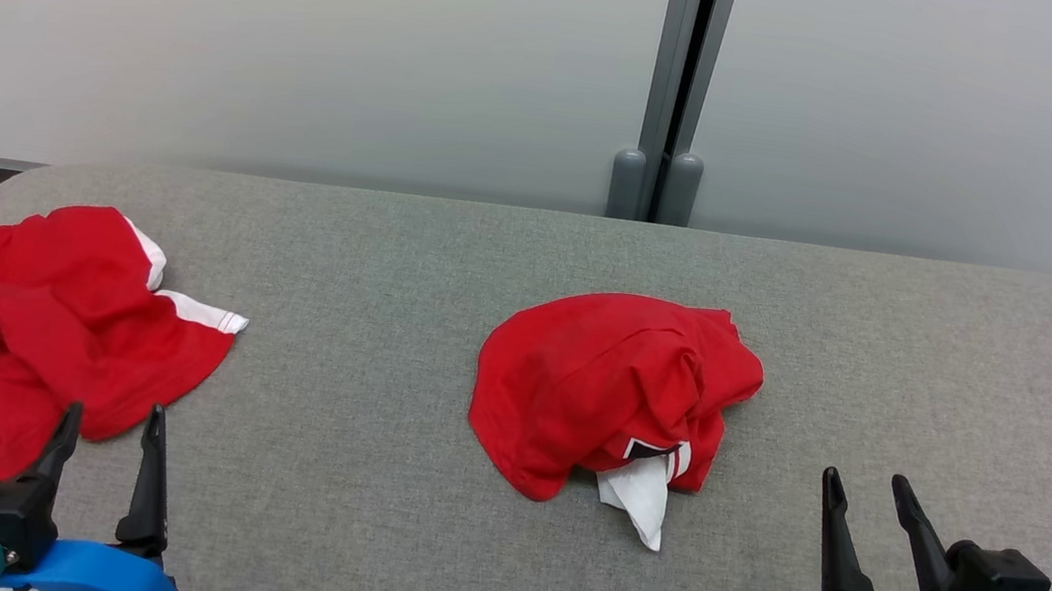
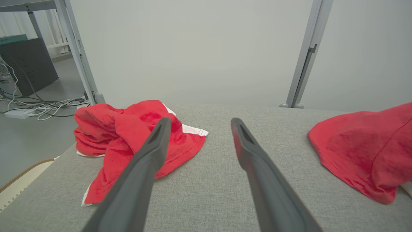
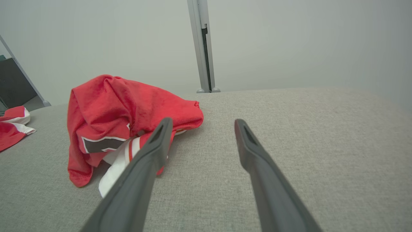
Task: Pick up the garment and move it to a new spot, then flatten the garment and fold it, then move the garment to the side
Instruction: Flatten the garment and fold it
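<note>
**1. Claw state.** My left claw (image 1: 117, 408) is spread fully open and holds nothing. Its two long dark fingers point across the grey woven table surface (image 1: 391, 249). In the head view its left finger overlaps the near hem of a rumpled red fabric garment with white edging, the left garment (image 1: 53, 308). I cannot tell whether they touch. My right claw (image 1: 865, 476) is also wide open and empty, over bare table on the right.

**2. Location of the work item.** A crumpled red fabric garment with white trim, the centre garment (image 1: 605, 386), lies heaped in the middle of the table. It sits between my two claws, nearer the right one and apart from both. I judge this to be the item to handle, though the pictures do not settle which of the two garments is meant.

**3. Progress.** By my judgement no step is complete. Both garments lie bunched, neither flattened nor folded, and neither is gripped. Pick-up, relocation, flattening, folding and the final move to the side all remain.

**4. Markings.** The near folds of the centre garment carry a dark panel (image 3: 99, 145) outlined in white, beside red-and-white trim. It may be part of a numeral, but the folds hide too much to read it. No brand name or label is legible.
</note>
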Available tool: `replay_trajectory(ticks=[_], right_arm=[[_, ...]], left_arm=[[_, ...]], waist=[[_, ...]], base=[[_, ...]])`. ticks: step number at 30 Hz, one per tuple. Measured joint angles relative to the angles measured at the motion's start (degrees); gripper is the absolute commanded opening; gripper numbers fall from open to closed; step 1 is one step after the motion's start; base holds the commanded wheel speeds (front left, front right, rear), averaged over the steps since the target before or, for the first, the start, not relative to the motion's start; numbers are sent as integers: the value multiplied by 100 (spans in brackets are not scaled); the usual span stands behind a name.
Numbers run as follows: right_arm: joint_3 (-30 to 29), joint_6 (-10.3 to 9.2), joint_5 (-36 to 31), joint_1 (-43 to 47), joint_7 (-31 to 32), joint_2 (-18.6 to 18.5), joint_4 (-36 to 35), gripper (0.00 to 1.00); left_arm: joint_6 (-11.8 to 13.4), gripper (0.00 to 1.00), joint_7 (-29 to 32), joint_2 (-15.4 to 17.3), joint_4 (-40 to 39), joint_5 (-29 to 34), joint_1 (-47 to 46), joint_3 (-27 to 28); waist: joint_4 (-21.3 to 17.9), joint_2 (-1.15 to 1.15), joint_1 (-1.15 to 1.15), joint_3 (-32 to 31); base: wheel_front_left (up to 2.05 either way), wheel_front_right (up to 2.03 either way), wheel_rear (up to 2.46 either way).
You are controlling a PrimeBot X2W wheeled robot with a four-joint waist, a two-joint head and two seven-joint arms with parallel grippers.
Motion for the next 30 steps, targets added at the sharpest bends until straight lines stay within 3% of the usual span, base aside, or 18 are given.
replay_trajectory(ticks=[21, 30], right_arm=[[80, 0, 13, -19, 0, 0, 100, 100], [426, 0, -159, -771, 133, -1, 493, 100]], left_arm=[[85, 100, 8, 33, 7, -37, 0, -66], [85, 100, 1, 33, -21, -44, -70, -119]], waist=[[46, 0, 0, -23], [164, 0, 0, 62]], base=[[0, 0, 0], [0, 0, 0]])
